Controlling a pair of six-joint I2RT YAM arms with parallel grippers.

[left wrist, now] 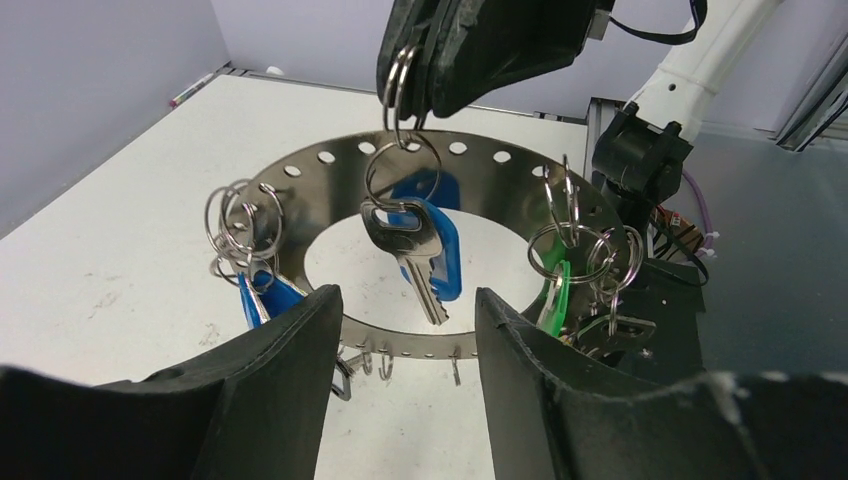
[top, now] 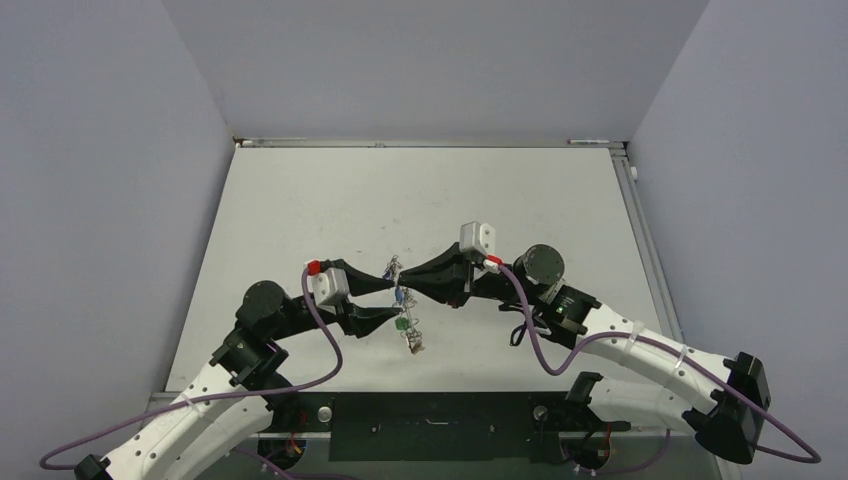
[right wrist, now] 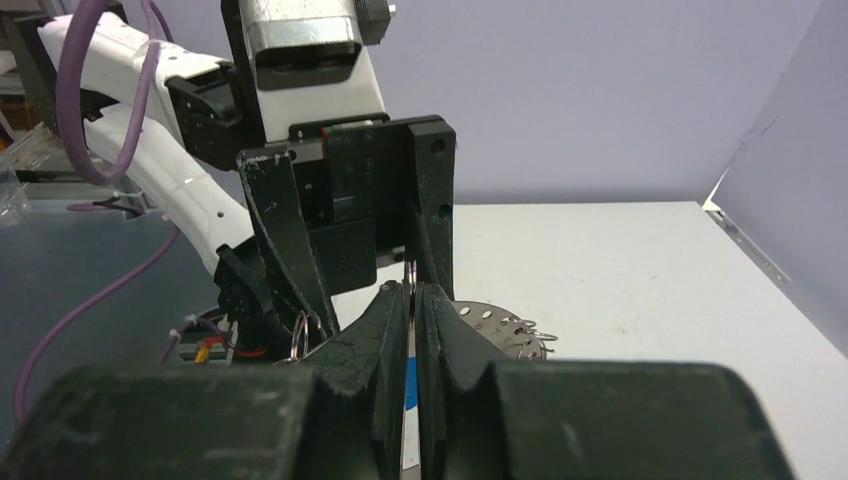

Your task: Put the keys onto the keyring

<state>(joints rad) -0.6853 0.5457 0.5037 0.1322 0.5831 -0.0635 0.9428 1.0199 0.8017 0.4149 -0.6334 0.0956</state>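
Blue-tagged silver key (left wrist: 400,235) hangs at wide grey metal keyring (left wrist: 500,185)
Right gripper (left wrist: 420,105) jaws clench its loop (left wrist: 398,85); a slip drops it. Left gripper (left wrist: 408,300) jaws: part open, empty.

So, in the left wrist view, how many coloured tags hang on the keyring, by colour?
Blue tags: 2, left and centre; the centre one's split ring is pinched in the right gripper
Green tags: 1
Total: 3
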